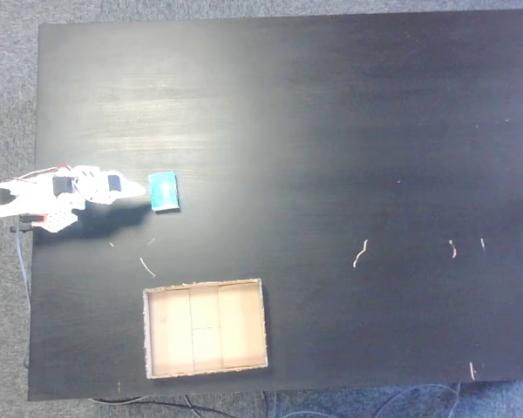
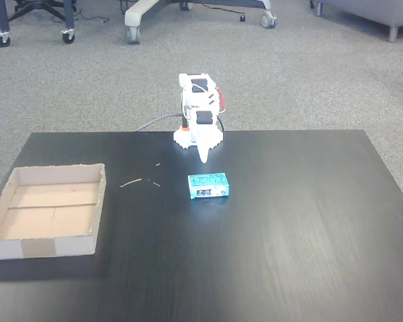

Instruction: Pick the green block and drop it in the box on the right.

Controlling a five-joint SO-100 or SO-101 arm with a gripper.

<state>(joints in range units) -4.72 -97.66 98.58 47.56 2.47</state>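
Surface (image 1: 349, 131): flat black board with faint wood grain, matte, some glare toward the upper left in a fixed view. Grey short-pile carpet surrounds it.

Arm: white plastic, folded low at the surface edge, with dark motor blocks and a touch of red wiring. The pincer (image 1: 142, 189) tapers to a pale pointed tip, also seen pointing down toward the camera in the other fixed view (image 2: 205, 158). Fingers look pressed together or nearly so; whether there is a gap I cannot tell at this size. It holds nothing.

The green block (image 1: 164, 191): small, flat, squarish, teal top with a pale whitish rim, lying on the surface just beside the pincer tip, seemingly apart from it. In the front-facing fixed view (image 2: 207, 186) it sits just in front of the tip, its near side face showing teal with small dark marks.

The box (image 1: 206, 327): shallow tan cardboard tray, low walls, rough-cut edges, pale brown floor with fold lines. It stands well apart from the block, at the left in the front-facing view (image 2: 47, 211).

Thin pale scraps (image 1: 359, 253) lie scattered on the surface.
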